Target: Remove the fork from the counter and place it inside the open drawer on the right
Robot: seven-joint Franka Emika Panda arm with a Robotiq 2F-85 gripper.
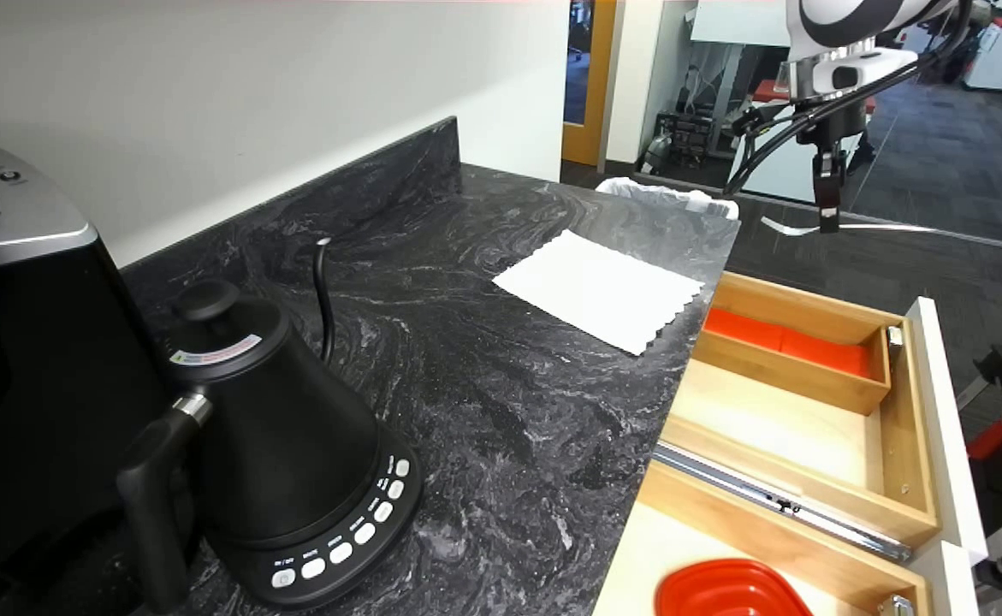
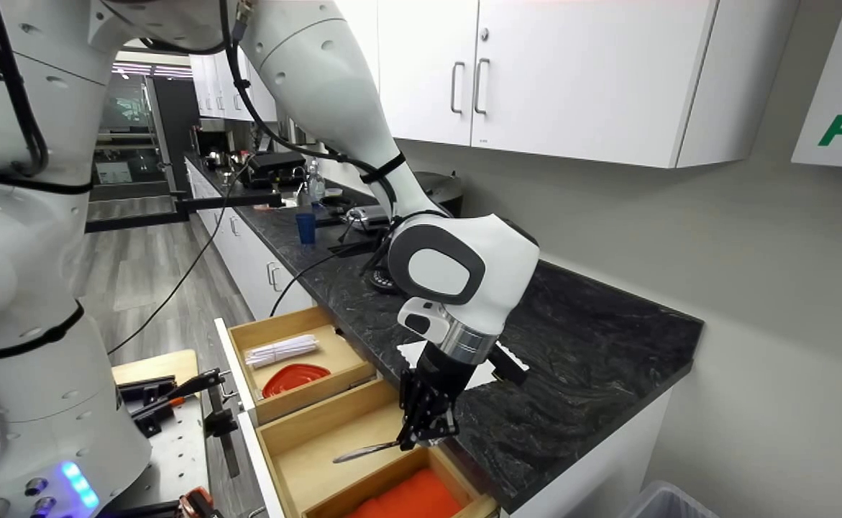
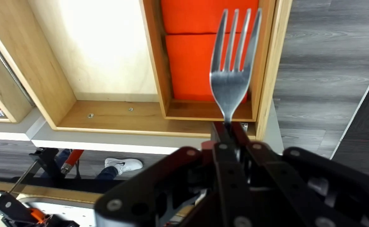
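The fork is silver metal and held level, its tines toward the counter side. My gripper is shut on the fork's handle. The gripper also shows in both exterior views. The fork's head shows in an exterior view, its handle end in an exterior view. The fork is in the air above the open drawer, over the divided section with orange-red lining. The drawer shows in both exterior views. The counter is dark veined stone.
A white napkin lies on the counter near its front edge. A black kettle stands further along. A neighbouring open drawer holds a red dish and a white bundle. Clamps stand beyond the drawer front.
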